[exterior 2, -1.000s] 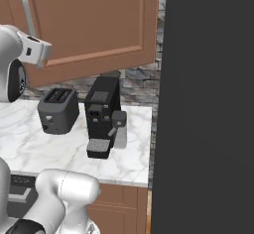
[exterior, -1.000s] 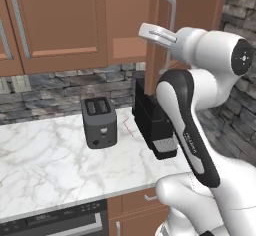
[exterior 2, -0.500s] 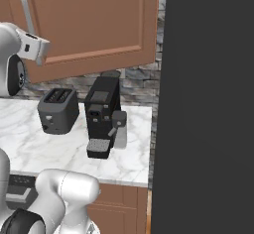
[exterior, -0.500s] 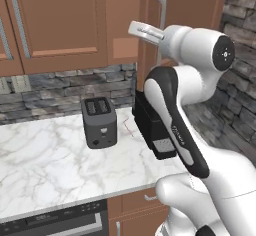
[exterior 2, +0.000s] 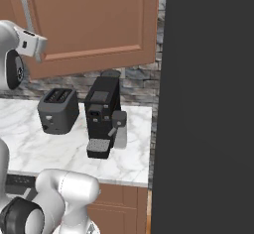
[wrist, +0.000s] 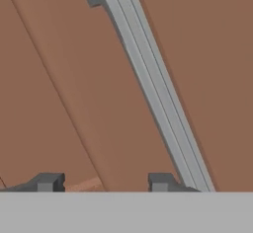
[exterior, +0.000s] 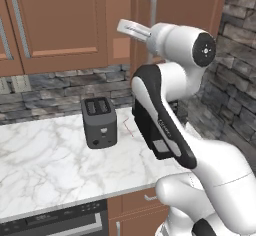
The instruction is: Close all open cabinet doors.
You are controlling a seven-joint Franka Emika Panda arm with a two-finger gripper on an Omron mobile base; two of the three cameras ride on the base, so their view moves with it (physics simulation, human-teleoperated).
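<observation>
1. Your gripper sits close against a cabinet door; in the hand view its two dark tips stand apart at 6 o'clock, nothing between them.
2. Jaws: wide open, holding nothing you can see.
3. The door's handle runs from 12 down to 5 o'clock, passing just beside the right tip; contact can't be told.
4. Left base view: the hand is at 12 o'clock, just left of the handle on the door.
5. On the counter: toaster at centre.
6. Right base view: coffee machine stands right of the toaster, below the door.
</observation>
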